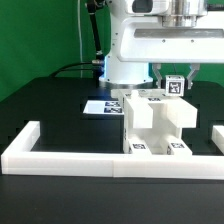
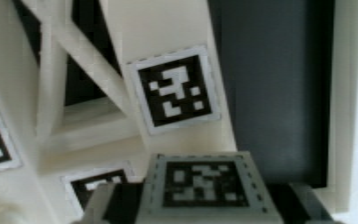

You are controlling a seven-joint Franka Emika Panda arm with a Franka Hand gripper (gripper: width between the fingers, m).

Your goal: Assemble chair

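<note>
Beside table's (image 1: 60, 112) walled edge: my gripper (image 1: 175, 83), jaws clamped on tagged part (image 1: 175, 88), apparently over chair frame (image 1: 155, 125); skewed seating could jam it.

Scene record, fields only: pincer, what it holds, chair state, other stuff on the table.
pincer: shut on tagged part
tagged part: small block, held just above the chair
chair: partly built, lying on its front below the pincer
marker board: flat, behind the chair, toward the exterior view's left
wall: low, white, in front of the chair
</note>
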